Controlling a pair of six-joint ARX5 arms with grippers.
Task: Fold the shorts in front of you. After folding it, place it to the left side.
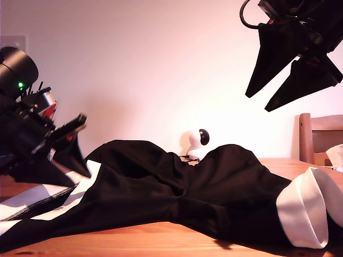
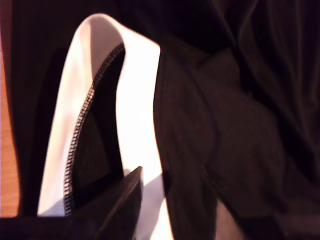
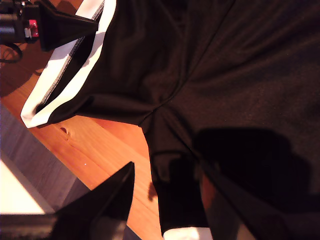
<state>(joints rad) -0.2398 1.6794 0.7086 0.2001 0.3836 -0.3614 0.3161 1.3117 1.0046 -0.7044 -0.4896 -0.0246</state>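
The shorts [image 1: 177, 198] lie spread and rumpled on the table [image 1: 161, 241]. My second gripper [image 1: 292, 72] hangs high, jaws wide, empty. My first gripper [image 1: 67, 147] is low at the white band [image 2: 135, 100]; jaw state unclear. Risk: snagging one layer, skewing the fold.

Shorts spread across the tabletop

The large black soft fabric shorts with white bands [image 1: 193, 193] lie on the wooden tabletop [image 1: 134, 241]; the small white round camera [image 1: 195, 142] stands behind them, seemingly just beyond.

My first end effector [image 1: 67, 155] is black with pointed triangular fingers, red patches and a green light on a cylindrical housing. My second end effector [image 1: 292, 80] is black, long-bladed, with a looping cable.
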